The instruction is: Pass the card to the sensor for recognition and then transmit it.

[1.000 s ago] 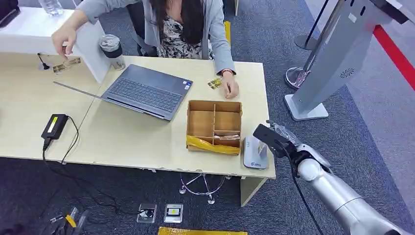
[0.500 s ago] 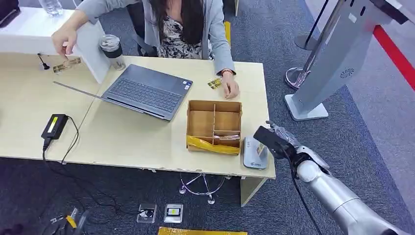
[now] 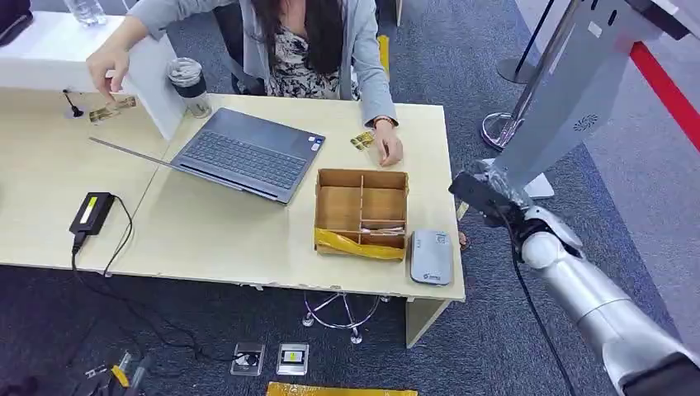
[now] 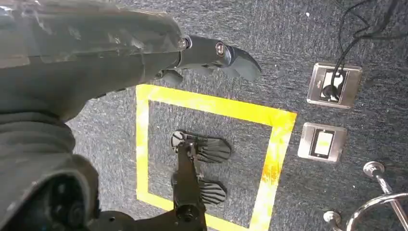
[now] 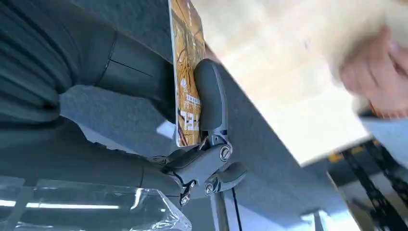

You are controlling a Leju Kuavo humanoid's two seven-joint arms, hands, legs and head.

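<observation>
Your right hand holds the card pinched flat between the thumb and the dark fingers, as the right wrist view shows. That grip leaves the card's broad face bare, which is likely why it is held so: a reader needs to see a flat face. In the head view the hand is up past the right end of the desk, off the edge and over the carpet. The grey sensor lies flat on the desk's near right corner, just beside the wooden box. The hand and the sensor are apart, so the card is not over it now.

The person's hand rests on the desk behind the box, near a small card. It looks ready to take what you pass.

Your left hand hangs down over the floor and holds nothing; its fingers are open.

Your next job, I think, is to hand the card to that person.
</observation>
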